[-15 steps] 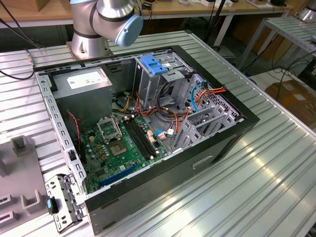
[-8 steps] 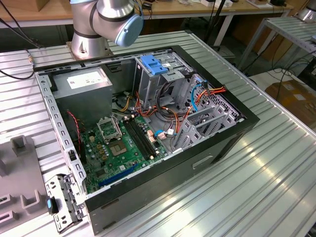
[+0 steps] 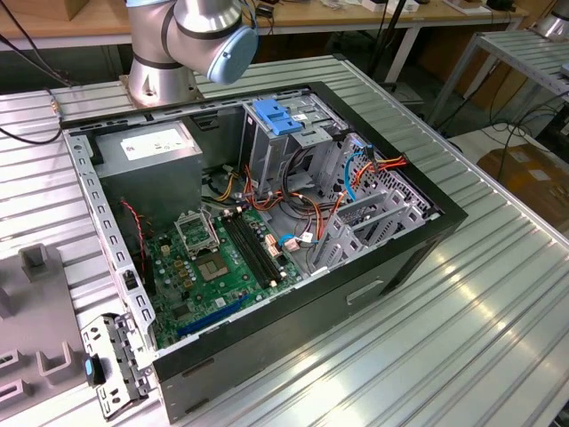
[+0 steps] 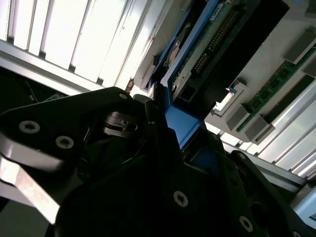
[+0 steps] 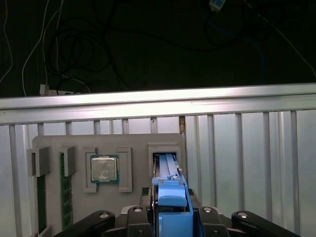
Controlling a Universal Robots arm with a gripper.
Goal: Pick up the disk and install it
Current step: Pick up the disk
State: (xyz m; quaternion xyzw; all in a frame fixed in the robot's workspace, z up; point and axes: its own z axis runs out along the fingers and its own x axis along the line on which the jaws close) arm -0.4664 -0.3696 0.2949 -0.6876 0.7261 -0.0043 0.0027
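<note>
Disk (image 5: 170, 197) stands on edge in slot of grey parts tray (image 5: 133, 140), near worktop (image 5: 247, 148) edge, beside processor (image 5: 104, 169). We see its blue rail (image 5: 169, 165) running along slot toward that edge. Claw (image 5: 172, 222) straddles rail from above; we judge it pinching disk across thin faces. Wrist points down over tray. Disk not yet lifted clear.

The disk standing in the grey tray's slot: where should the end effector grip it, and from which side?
Probably the blue carrier rail on the exposed edge of the disk, pinched across its thin width, coming from above. It stands on edge in the tray slot, so its broad faces are walled in.
</note>
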